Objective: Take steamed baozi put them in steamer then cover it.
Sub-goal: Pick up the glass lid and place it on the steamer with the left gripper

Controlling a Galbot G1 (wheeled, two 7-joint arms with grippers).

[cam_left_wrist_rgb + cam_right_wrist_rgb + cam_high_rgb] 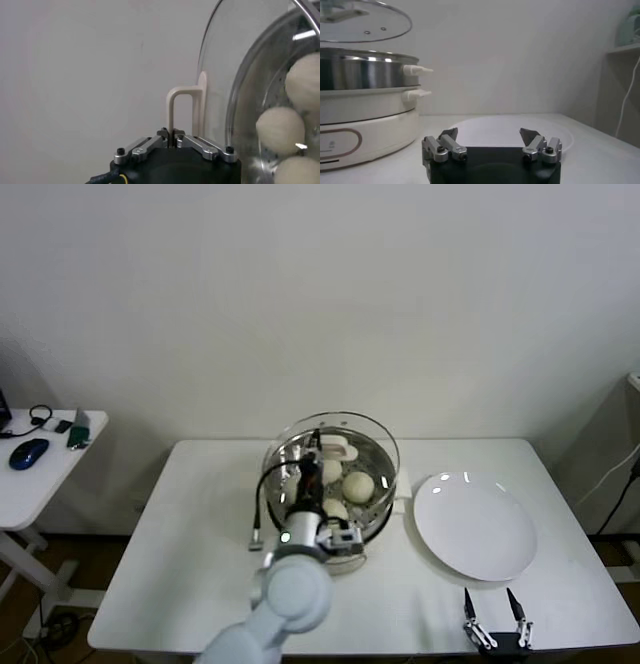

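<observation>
- Table [200, 584]: white, carried everything in play. Side table [40, 484] at 9 o'clock held a mouse and small clutter, irrelevant.
- Steamer [372, 446]: sat at table centre, steel pot on a white base, side handles pointing toward 3 o'clock.
- Plate [475, 524]: white, at 3 o'clock of the steamer, just beside it, bare.
- Lid [362, 21]: glass, hung just above the pot rim, tilted, not seated yet.
- Left gripper [172, 141]: over the pot from 6 o'clock, jaws clamped together on the lid's white loop handle [181, 102].
- Right gripper [490, 142]: parked low at 5 o'clock of the plate, jaws wide apart, holding nothing.
- Buns [358, 486]: inside the pot on the tray; at least three showed, arm blocked the rest, so count unconfirmed.
- Judged stage: loading done, covering in progress.
- Risk 1: lid came down tilted, one edge could catch the rim and sit cocked.
- Risk 2: pinch on the thin handle was narrow, lid could pivot or slip on descent.
- Risk 3: off-centre drop could shove the pot or squash a high bun.
</observation>
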